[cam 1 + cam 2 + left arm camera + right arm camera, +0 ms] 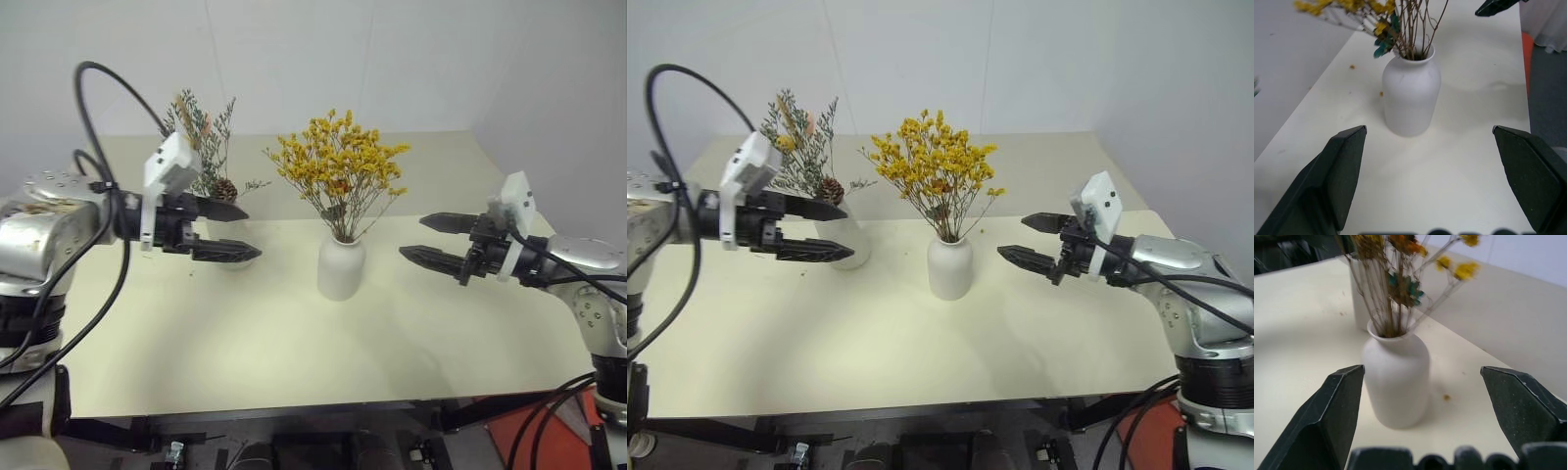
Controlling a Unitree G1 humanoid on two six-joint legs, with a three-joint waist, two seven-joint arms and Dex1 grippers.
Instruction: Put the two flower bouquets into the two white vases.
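Observation:
The yellow-orange bouquet [338,174] stands in the rounded bottle vase [341,266] at the table's middle. To its left, the grey-green bouquet [801,147] with a brown cone [831,189] stands in the plain tapered vase [850,242]. My left gripper [251,232] is open in front of the tapered vase, pointing toward the bottle vase, with nothing between its fingers. On the other side, my right gripper [411,237] is open and empty, pointing left at the bottle vase [1397,377] from a short distance. The left wrist view shows the bottle vase [1411,95] ahead of the spread fingers.
The cream table [245,343] has broad free room in front of the vases. A white wall rises behind the table's far edge. An orange-red patch [549,431] lies on the floor below the table's front right corner.

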